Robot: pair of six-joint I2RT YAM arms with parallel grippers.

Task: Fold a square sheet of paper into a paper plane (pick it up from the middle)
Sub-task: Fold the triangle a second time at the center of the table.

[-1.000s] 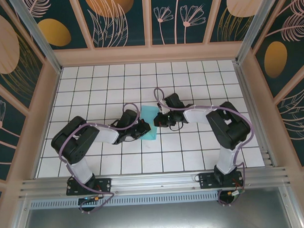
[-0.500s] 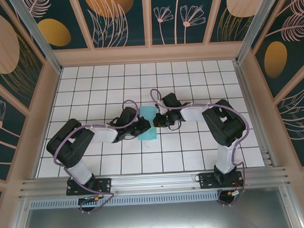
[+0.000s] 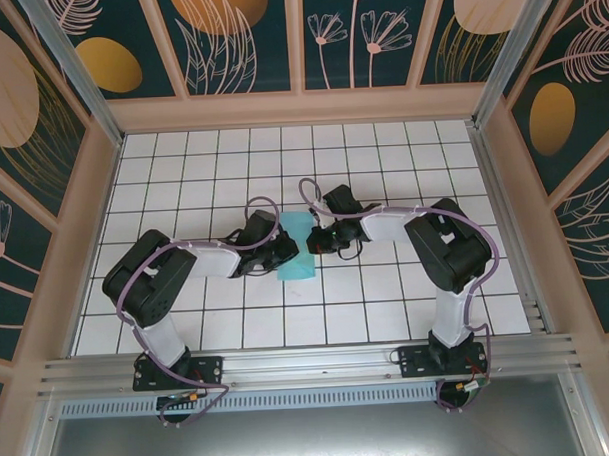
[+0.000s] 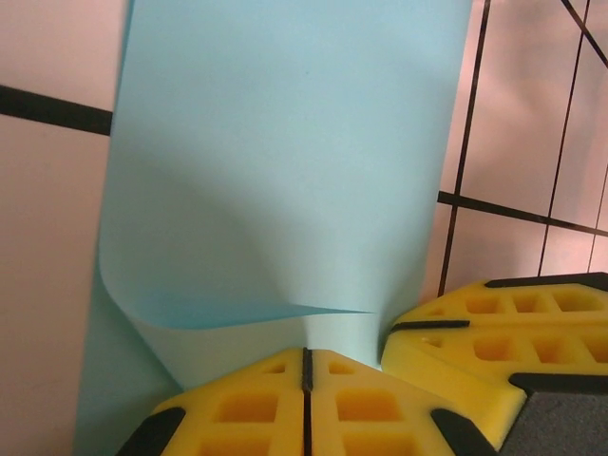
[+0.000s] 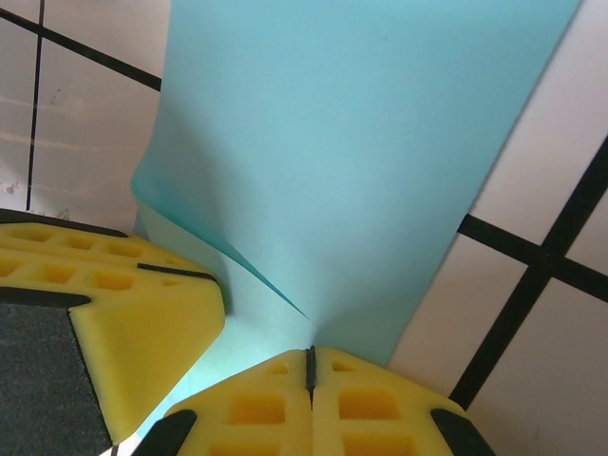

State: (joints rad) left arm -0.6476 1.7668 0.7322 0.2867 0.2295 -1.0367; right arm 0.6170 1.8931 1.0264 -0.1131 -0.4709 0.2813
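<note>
1. While both claws met over the middle of the worktop (image 3: 212, 171), the square sheet of paper (image 3: 299, 266) lay there between them, with one side curled up and over itself in a soft roll.
2. Left gripper (image 4: 306, 355): clenched, its yellow pads (image 4: 247, 408) tight together on the sheet's rolled edge. Right gripper (image 5: 310, 353): clenched too, nipping the same edge just beside its partner.
3. The job in hand looked like setting a fold. To do it well, the lifted half wanted carrying square across until edge met edge, then pressing flat from the middle outward. Any skew here would spoil every later fold.
4. Both pinches sat very close together, so a tug from either side risked a tear or a wrinkle. Gentle, matched moves were the call.
5. Hard to make out: from above, the arms (image 3: 201, 262) covered the paper's sides and the grip point. Up close, the sheet's far corners ran out of frame, and whether the pads caught one layer or two I couldn't tell.
</note>
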